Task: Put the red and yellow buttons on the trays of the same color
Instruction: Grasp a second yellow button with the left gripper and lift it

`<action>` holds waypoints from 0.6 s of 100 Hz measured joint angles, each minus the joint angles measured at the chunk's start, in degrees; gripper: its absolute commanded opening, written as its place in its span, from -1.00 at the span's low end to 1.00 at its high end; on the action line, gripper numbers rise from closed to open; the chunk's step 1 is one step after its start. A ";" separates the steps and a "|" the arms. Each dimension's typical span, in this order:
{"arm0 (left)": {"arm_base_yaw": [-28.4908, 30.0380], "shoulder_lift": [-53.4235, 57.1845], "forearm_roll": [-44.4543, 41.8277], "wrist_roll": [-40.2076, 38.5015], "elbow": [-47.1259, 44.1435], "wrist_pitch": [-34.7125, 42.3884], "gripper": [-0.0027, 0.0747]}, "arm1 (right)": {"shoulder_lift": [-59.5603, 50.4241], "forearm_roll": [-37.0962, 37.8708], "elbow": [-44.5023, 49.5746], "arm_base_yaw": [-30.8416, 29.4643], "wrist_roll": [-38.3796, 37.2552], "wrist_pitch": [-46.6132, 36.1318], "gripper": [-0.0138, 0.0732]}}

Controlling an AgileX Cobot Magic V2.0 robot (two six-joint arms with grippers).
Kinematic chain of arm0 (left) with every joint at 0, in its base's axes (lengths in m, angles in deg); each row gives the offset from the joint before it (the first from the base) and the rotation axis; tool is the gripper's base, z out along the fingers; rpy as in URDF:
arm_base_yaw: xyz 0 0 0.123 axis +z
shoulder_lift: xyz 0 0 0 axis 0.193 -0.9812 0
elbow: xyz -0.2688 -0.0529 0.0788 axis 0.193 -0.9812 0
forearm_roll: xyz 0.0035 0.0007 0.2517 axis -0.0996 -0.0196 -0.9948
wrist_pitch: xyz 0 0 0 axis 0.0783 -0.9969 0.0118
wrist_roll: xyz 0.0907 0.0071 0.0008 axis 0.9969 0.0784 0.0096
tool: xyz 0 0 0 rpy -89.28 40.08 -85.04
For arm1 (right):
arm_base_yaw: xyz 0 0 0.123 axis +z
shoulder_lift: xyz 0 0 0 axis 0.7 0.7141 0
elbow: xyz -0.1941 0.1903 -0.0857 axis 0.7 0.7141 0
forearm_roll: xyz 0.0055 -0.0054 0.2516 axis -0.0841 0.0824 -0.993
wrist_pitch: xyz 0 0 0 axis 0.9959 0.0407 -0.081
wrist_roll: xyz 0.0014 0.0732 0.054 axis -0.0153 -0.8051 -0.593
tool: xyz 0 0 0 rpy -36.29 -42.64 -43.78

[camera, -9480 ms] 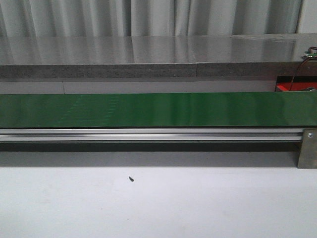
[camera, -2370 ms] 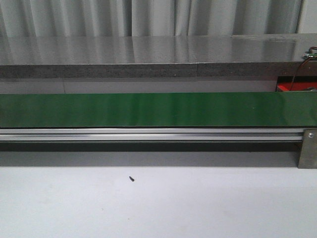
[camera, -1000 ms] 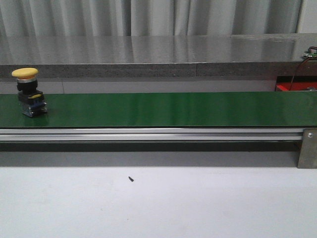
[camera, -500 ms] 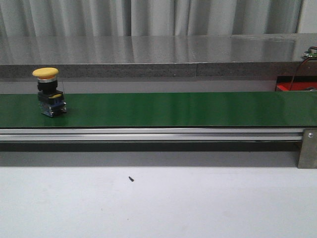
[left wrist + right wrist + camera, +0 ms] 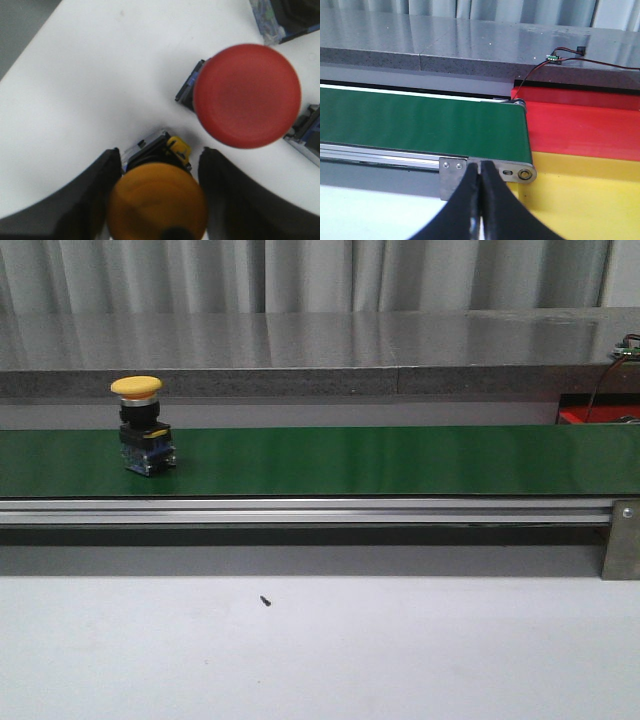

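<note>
A yellow button (image 5: pixel 140 426) with a black and blue base stands upright on the green belt (image 5: pixel 400 460), toward its left end. Neither gripper shows in the front view. In the left wrist view my left gripper (image 5: pixel 160 151) is open, its fingers (image 5: pixel 102 190) either side of another yellow button (image 5: pixel 157 202) on a white surface, with a red button (image 5: pixel 247 95) just beyond. My right gripper (image 5: pixel 480 165) is shut on nothing, near the belt's right end, beside the red tray (image 5: pixel 580 125) and the yellow tray (image 5: pixel 580 200).
A grey stone ledge (image 5: pixel 300 380) runs behind the belt, and an aluminium rail (image 5: pixel 300 510) with a metal bracket (image 5: pixel 620 540) runs along its front. A small dark speck (image 5: pixel 265 601) lies on the white table. More button bases (image 5: pixel 307 135) sit near the red one.
The belt was bare 2.4 s ago. The yellow button then came in at the far left and has ridden rightward along the belt, staying upright.
</note>
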 measured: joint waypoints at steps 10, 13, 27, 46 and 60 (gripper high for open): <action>0.00 0.27 0.00 0.00 0.00 -0.11 -0.51 | 0.00 0.00 0.00 0.00 0.00 0.00 -0.84; 0.00 0.70 0.00 0.00 0.00 -0.11 -0.55 | 0.00 0.00 0.00 0.00 0.00 0.00 -0.84; 0.00 4.34 0.00 0.00 0.00 -1.35 -0.65 | 0.00 0.00 0.00 0.00 0.00 0.00 -0.84; -1.27 12.70 1.64 0.46 0.00 -5.39 -0.66 | 0.00 0.00 0.00 0.00 0.00 0.00 -0.84; -5.40 18.13 4.72 2.79 0.00 -7.20 -0.66 | 0.00 0.00 0.00 0.00 0.00 0.00 -0.84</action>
